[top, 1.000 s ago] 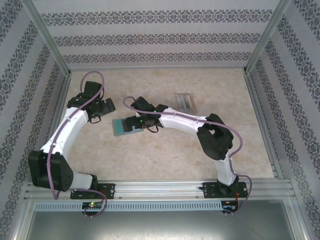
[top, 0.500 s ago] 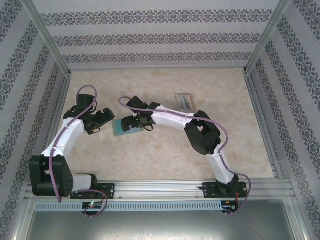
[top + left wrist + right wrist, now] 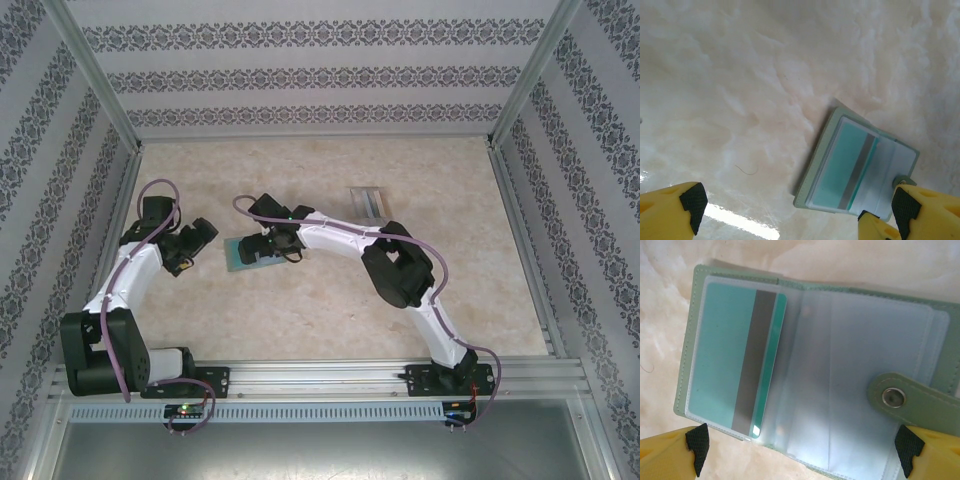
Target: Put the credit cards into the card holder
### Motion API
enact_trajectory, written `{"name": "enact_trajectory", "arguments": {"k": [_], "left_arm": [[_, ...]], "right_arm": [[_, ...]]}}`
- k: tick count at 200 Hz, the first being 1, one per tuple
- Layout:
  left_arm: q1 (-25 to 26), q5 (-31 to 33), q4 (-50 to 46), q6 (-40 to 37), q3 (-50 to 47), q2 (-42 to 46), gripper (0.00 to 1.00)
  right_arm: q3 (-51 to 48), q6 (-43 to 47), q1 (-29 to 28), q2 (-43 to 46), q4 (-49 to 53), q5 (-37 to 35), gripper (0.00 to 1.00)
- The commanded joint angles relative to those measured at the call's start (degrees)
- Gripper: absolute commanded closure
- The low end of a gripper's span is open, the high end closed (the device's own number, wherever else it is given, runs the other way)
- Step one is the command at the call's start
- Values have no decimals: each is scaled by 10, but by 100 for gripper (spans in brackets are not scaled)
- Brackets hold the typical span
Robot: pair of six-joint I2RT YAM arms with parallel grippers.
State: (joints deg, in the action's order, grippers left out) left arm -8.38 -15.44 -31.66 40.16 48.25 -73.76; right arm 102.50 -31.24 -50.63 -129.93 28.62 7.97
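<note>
The card holder [image 3: 815,295] lies open and flat on the table [image 3: 330,310], a pale beige top with a cloudy marble pattern and a slight sheen. It is a soft grey-green rectangle with stitched edges and rounded corners. Inside are clear, glossy plastic sleeves. A teal credit card [image 3: 722,355] with a dull grey stripe down its length sits in the left-hand sleeve, its rounded corner catching the light. The right-hand sleeve looks empty and milky. A grey-green tab [image 3: 920,405] with a round metal snap stud [image 3: 892,397] lies across the right half.

The right gripper [image 3: 801,450] hangs directly over the open holder with its yellow fingers and black ribbed pads spread wide, pinching nothing. The left gripper [image 3: 796,210] is also spread wide and holds nothing. It is over the bare table, with one finger just beside the holder's near corner.

A small clear ridged box [image 3: 368,203] sits further back on the table, well apart from both grippers
</note>
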Motion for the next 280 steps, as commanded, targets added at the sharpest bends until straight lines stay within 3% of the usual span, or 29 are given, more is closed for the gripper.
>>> {"name": "enact_trajectory", "arguments": {"k": [1, 280], "left_arm": [[-11, 18, -10, 13, 10, 9, 2], [-21, -21, 28, 23, -8, -23, 2]], "right_arm": [[18, 8, -8, -15, 13, 9, 2], [78, 34, -14, -43, -42, 126, 2]]}}
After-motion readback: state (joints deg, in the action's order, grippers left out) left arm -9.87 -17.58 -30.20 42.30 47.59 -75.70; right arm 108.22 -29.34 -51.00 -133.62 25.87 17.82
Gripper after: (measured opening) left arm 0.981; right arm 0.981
